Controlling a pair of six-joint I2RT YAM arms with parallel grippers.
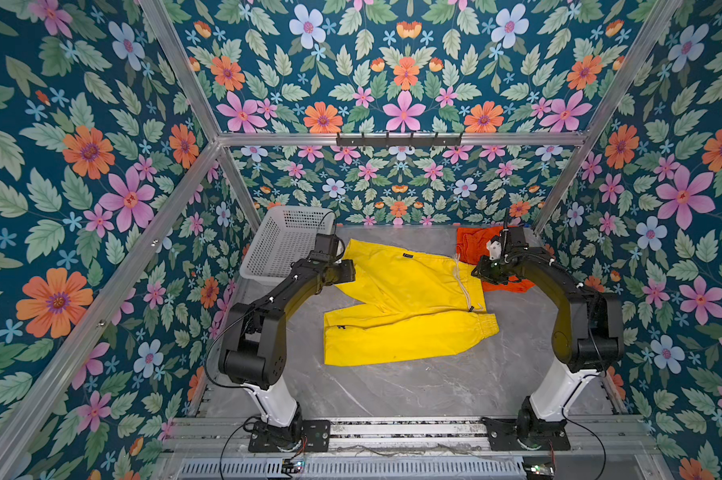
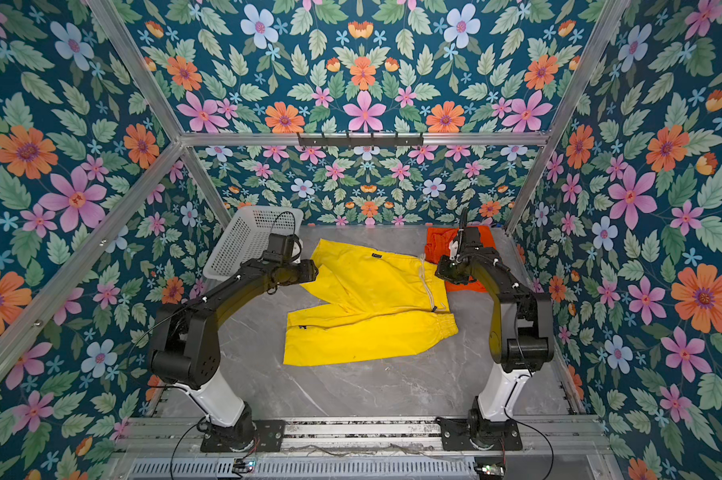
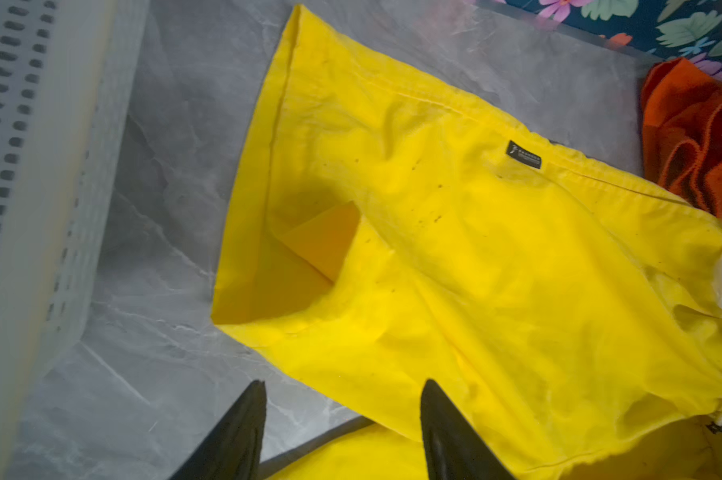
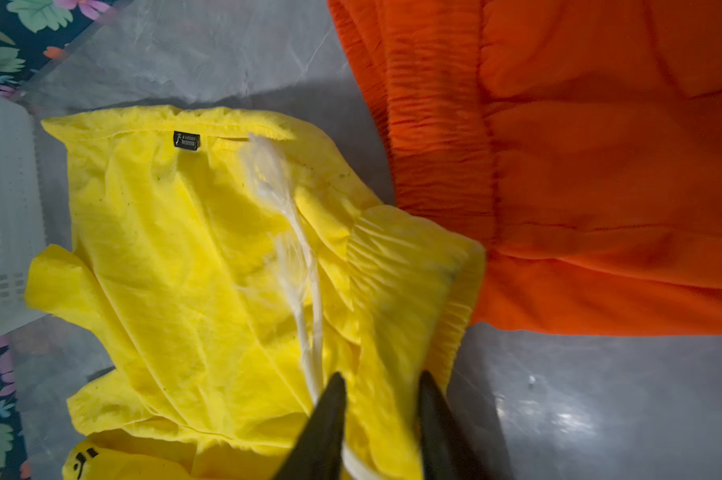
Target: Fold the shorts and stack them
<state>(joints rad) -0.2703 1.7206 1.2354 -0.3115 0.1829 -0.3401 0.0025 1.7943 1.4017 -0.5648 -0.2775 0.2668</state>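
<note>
The yellow shorts (image 1: 405, 299) (image 2: 371, 299) lie spread on the grey table, waistband to the right, with the far leg laid partly over the near one. A whitish drawstring (image 1: 463, 286) (image 4: 305, 270) trails across them. The orange shorts (image 1: 471, 245) (image 2: 438, 243) lie bunched at the back right, partly under my right arm. My left gripper (image 3: 342, 384) hovers open over the far leg's side edge, nothing between its fingers. My right gripper (image 4: 382, 376) stands open just above the yellow waistband, whose fabric looks blurred there.
A white perforated basket (image 1: 284, 241) (image 2: 247, 245) stands at the back left, close behind my left wrist. Bare grey table (image 1: 392, 386) stretches in front of the shorts. Floral walls and metal frame posts close in the sides and back.
</note>
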